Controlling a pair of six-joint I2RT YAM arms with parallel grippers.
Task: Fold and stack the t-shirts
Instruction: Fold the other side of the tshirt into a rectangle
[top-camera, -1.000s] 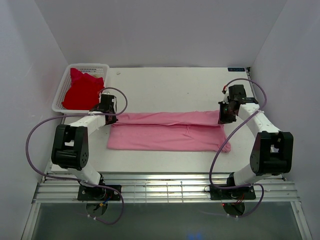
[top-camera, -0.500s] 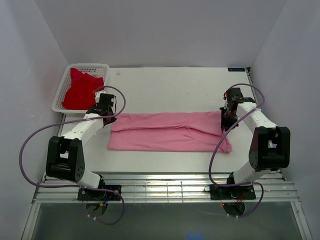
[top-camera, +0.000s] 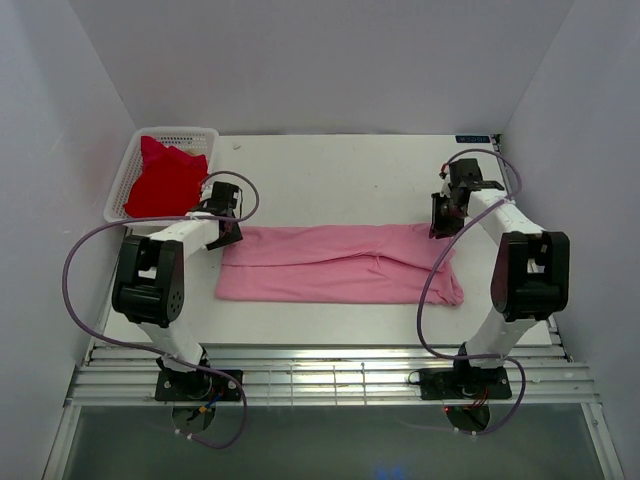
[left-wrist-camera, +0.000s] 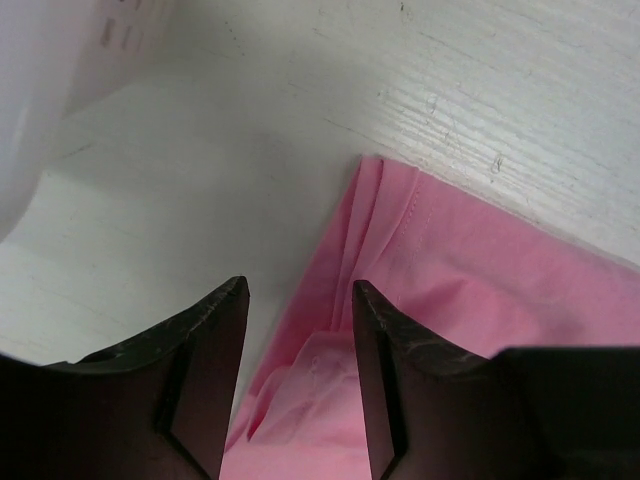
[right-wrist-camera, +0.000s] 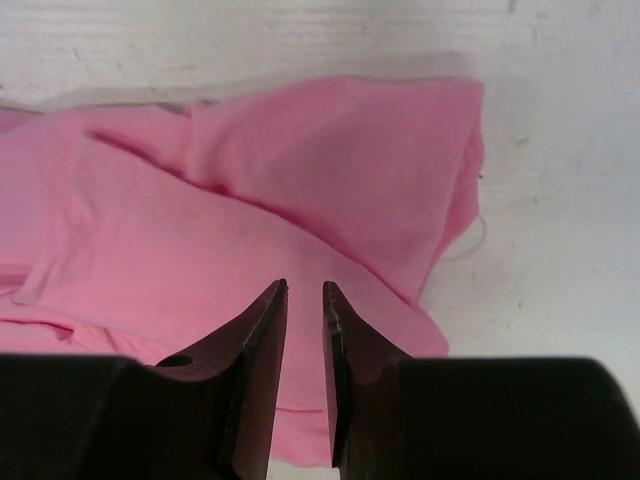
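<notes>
Both jaws parted, empty | pink t-shirt (top-camera: 340, 262) flat, one end beneath each

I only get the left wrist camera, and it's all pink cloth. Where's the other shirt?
Observer: The red shirt lies crumpled in the basket at the table's far left corner.
Kid: Is my other claw holding something?
Observer: No, the right claw is slightly open, empty, by the pink shirt's right end.
Kid: Is the pink one folded?
Observer: Yes, it's a long strip, one layer over another.
</notes>
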